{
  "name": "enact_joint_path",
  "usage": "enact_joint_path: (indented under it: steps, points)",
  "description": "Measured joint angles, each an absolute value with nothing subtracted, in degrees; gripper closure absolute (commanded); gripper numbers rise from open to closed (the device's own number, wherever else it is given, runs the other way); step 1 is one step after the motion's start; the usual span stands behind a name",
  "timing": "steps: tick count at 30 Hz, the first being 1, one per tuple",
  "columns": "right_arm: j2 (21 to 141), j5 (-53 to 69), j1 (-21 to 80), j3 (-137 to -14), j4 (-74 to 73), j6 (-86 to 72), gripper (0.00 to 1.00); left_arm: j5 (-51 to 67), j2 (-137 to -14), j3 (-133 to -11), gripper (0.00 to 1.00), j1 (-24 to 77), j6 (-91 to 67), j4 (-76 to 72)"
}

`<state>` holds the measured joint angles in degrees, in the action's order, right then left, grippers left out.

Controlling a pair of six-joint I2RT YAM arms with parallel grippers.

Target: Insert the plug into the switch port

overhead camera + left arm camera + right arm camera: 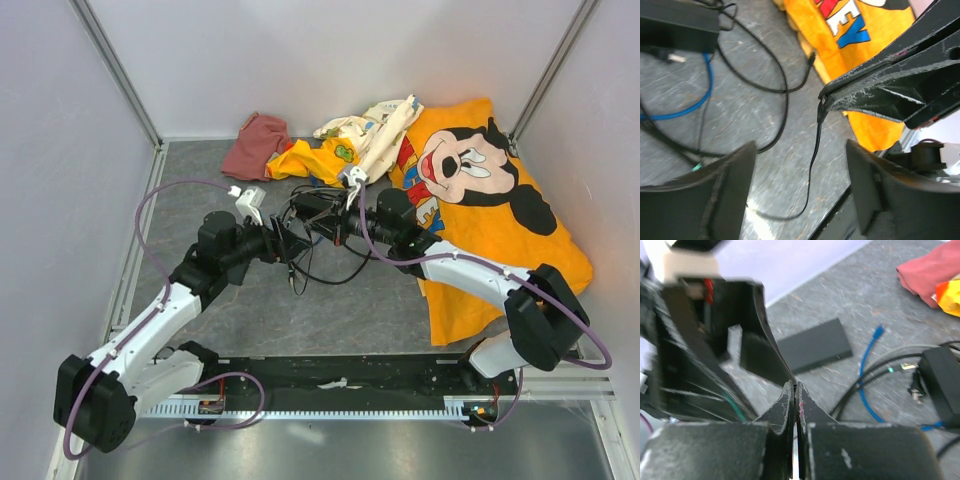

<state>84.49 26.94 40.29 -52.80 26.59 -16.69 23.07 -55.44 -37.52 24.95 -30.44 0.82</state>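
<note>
Blue is showing best in the right wrist view, where we are seeing the plug [880, 330] lying loose on the grey counter [865, 285] in the upper right of the frame. It is ending the thin bright-blue cable [862, 371], and neither end effector is touching it. To its left, near but apart, the switch [815, 346] is lying flat as a dark slab; we cannot tell which side is carrying its ports.

The right end effector [795, 392] is sitting clenched, its fingers pressed together. In the left wrist view we are seeing it pinching a thin black cable [812, 165] that is dangling from its tip toward the counter. The left end effector [800, 147] is standing released — its two fingers are spread wide along the bottom of that frame.

From above, both arms are meeting at mid-frame, with an orange cartoon cloth [500, 240] to the right and a red cloth [258, 145] toward the top.
</note>
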Motion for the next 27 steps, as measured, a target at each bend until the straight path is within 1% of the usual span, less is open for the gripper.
enact_joint_path:
  steps: [3,4,5,7,8,10,11,13,14,16,17,19,20,23,27]
  points:
    - [84.5,27.0,40.3,-51.6,29.9,-20.2,1.0,23.0,-57.4,-36.4,0.31,26.6,-32.2,-3.7]
    - [84.5,27.0,40.3,-51.1,30.5,-21.1,1.0,23.0,-58.2,-36.3,0.34,27.2,-32.6,-5.0]
    - [84.4,26.9,40.4,-50.8,30.9,-21.6,1.0,23.0,-58.9,-36.2,0.43,27.6,-32.9,-5.9]
    - [84.4,26.6,40.4,-50.0,31.5,-22.9,1.0,22.9,-60.2,-35.9,0.57,28.7,-33.8,-7.8]
    - [84.4,26.6,40.4,-49.6,31.9,-23.3,1.0,22.7,-60.7,-35.7,0.73,29.3,-33.9,-8.6]
    - [84.4,26.3,40.4,-49.1,32.6,-24.2,1.0,22.5,-61.4,-35.3,0.86,30.4,-34.6,-10.1]
    - [84.4,26.0,40.4,-48.9,32.7,-24.5,0.98,22.3,-61.5,-35.0,0.97,30.8,-35.0,-10.6]
    - [84.3,25.7,40.4,-48.6,33.0,-25.0,0.93,21.3,-61.6,-34.3,0.98,31.4,-35.3,-11.7]
    - [84.1,25.3,40.4,-48.4,33.1,-25.4,0.82,21.1,-61.5,-33.9,0.98,31.6,-35.5,-12.4]
    - [84.0,24.9,40.4,-47.9,33.3,-26.1,0.72,20.6,-61.3,-32.9,0.99,31.7,-35.9,-13.8]
    - [84.0,24.5,40.4,-47.6,33.6,-26.4,0.63,20.3,-61.0,-32.1,0.98,31.9,-36.4,-14.5]
    - [83.7,24.3,40.4,-47.0,34.0,-27.0,0.53,19.5,-60.1,-30.0,0.98,31.9,-37.5,-15.9]
    - [83.5,24.3,40.4,-46.5,34.9,-27.2,0.46,19.2,-59.7,-28.9,0.98,31.9,-38.2,-16.5]
    - [83.2,24.4,40.4,-44.4,38.4,-28.3,0.42,18.1,-58.0,-25.3,0.98,31.9,-40.4,-18.9]
    - [83.5,25.7,40.4,-43.6,40.9,-28.9,0.44,17.4,-55.5,-22.6,0.98,31.9,-42.7,-21.6]
